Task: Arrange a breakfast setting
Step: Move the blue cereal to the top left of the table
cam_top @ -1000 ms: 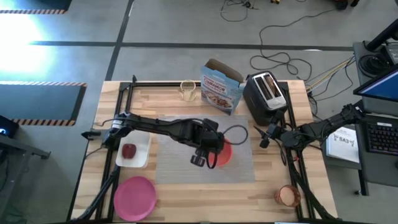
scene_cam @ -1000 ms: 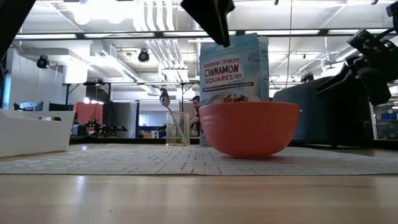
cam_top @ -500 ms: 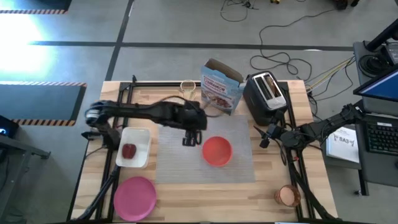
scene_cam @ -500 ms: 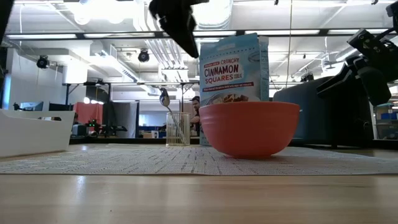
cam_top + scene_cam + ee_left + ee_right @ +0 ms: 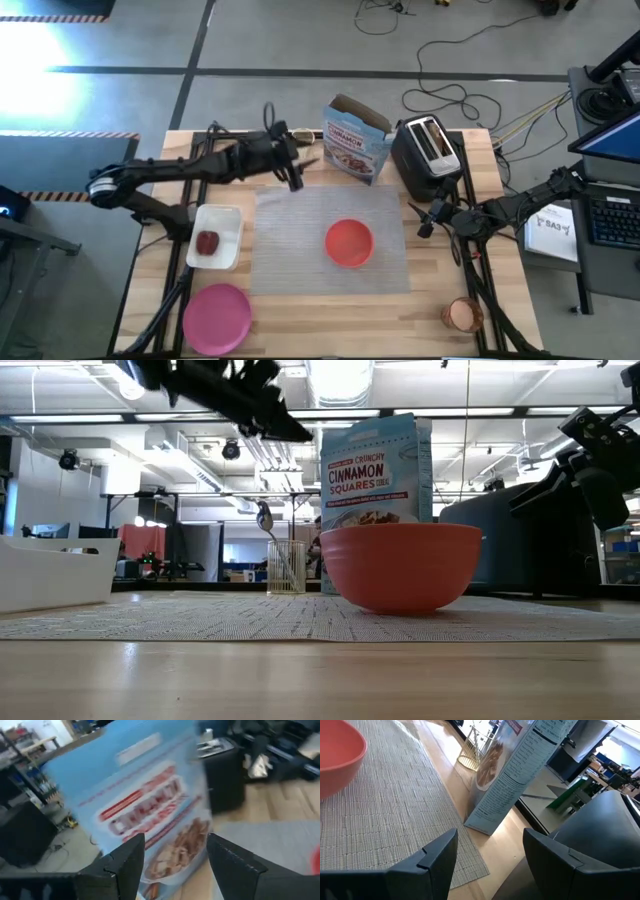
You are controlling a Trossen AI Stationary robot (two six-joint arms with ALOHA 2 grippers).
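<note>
The left gripper (image 5: 291, 168) is seen with fingers parted and empty in the upper middle of the high view, beside the cereal box (image 5: 353, 138). The red-orange bowl (image 5: 348, 243) sits mid-frame on the grey woven placemat (image 5: 290, 255) — the right gripper (image 5: 425, 219) waits right of it, jaws apart, holding nothing.

The room is bright from ceiling lamps; the cereal box (image 5: 145, 815) looks blurred in left wrist view.

The left end effector (image 5: 293, 168) has left the red-orange bowl (image 5: 349, 243), now empty-jawed beside the cereal box (image 5: 355, 141).
</note>
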